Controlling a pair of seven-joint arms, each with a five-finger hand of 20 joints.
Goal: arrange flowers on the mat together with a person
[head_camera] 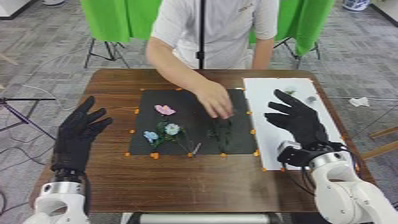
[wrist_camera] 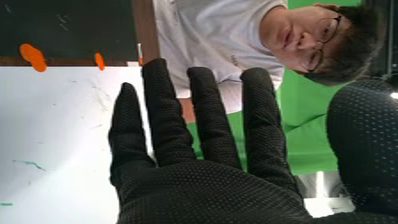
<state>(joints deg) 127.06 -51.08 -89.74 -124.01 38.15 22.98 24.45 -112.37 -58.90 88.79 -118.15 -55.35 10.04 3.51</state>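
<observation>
- Holding black-gloved left hand (head_camera: 78, 132) straight-fingered beside black rectangular mat (head_camera: 200, 146)
- Holding black-gloved right hand (head_camera: 298, 120) straight-fingered over white rectangular sheet (head_camera: 273, 159)
- Seeing pink flower (head_camera: 164, 109), white flower (head_camera: 172, 129), pale-blue flower (head_camera: 151, 135) lying on mat, person's bare hand (head_camera: 213, 100) above dark sprig (head_camera: 222, 134)

I see a black mat (head_camera: 185, 142) on a brown desk (head_camera: 115, 185). Beside a pink flower (head_camera: 164, 109), another is pale blue (head_camera: 151, 135).

Dark sprig (head_camera: 221, 134) on mat (head_camera: 151, 102), blurred
</observation>
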